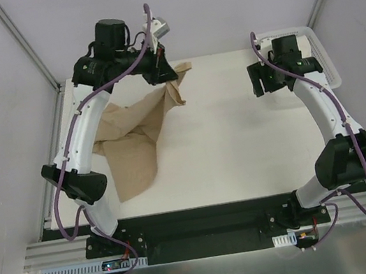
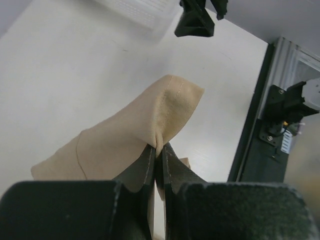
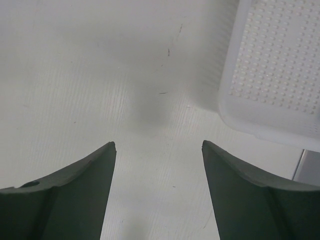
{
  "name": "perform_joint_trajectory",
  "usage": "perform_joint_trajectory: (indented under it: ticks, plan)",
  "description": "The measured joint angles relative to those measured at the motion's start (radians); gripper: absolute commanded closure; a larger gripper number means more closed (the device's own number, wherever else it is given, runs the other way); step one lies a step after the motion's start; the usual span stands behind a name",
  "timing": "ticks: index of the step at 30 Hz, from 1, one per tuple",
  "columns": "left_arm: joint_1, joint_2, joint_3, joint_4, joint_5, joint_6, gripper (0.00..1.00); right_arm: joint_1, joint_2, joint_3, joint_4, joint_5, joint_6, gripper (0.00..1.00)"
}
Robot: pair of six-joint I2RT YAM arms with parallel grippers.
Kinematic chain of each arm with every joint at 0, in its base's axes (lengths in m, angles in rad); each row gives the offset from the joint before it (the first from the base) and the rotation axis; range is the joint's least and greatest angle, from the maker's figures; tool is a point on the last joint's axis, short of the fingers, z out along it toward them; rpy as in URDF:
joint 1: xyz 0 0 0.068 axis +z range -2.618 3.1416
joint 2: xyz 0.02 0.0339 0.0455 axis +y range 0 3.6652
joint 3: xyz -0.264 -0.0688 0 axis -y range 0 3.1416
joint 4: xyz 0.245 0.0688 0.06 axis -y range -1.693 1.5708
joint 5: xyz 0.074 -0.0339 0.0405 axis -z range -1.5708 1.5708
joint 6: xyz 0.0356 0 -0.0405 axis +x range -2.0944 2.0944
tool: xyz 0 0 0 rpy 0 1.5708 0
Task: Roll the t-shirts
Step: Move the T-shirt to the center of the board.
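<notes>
A tan t-shirt (image 1: 134,142) lies crumpled on the left half of the white table (image 1: 239,134). Its far part is pulled up into a peak towards the back. My left gripper (image 1: 167,77) is shut on that raised part. In the left wrist view the two dark fingers pinch a fold of the tan t-shirt (image 2: 130,135) at the left gripper (image 2: 159,150), and the hemmed edge sticks out past the tips. My right gripper (image 1: 266,85) hangs open over bare table at the back right, apart from the shirt. Nothing shows between the tips of the right gripper (image 3: 159,145).
A white plastic mesh basket (image 1: 325,55) stands at the table's far right edge, just beyond the right gripper, and the basket (image 3: 275,70) fills the upper right of the right wrist view. Grey walls enclose the table on three sides. The black base rail (image 1: 205,222) runs along the near edge.
</notes>
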Motion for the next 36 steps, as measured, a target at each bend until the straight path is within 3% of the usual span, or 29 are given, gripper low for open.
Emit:
perform_joint_trajectory:
  ticks: [12, 13, 16, 19, 24, 29, 32, 36]
  plan:
    - [-0.225, 0.131, 0.022, -0.056, 0.024, -0.026, 1.0, -0.034, -0.059, -0.06, -0.054, -0.122, 0.025, 0.23]
    - [-0.234, 0.132, 0.029, -0.055, 0.023, -0.026, 0.75, -0.039, -0.063, -0.061, -0.061, -0.143, 0.023, 0.23]
    - [-0.246, 0.132, 0.042, -0.051, 0.016, -0.024, 0.37, -0.054, -0.079, -0.064, -0.091, -0.251, -0.002, 0.22]
    - [-0.244, 0.128, 0.027, -0.044, -0.013, -0.023, 0.28, -0.056, -0.095, -0.064, -0.127, -0.34, -0.029, 0.22]
    - [-0.193, 0.008, -0.188, -0.026, -0.163, -0.027, 0.27, -0.053, -0.103, -0.072, -0.172, -0.406, -0.058, 0.22]
    - [0.035, -0.168, -0.531, -0.026, -0.33, -0.034, 0.31, 0.007, -0.078, -0.079, -0.18, -0.412, -0.086, 0.19]
    - [0.179, -0.195, -0.712, -0.032, -0.418, -0.028, 0.31, 0.082, -0.021, -0.081, -0.18, -0.411, -0.122, 0.17]
    - [0.22, -0.186, -0.912, -0.061, -0.474, -0.02, 0.31, 0.169, 0.098, -0.1, -0.175, -0.384, -0.175, 0.14]
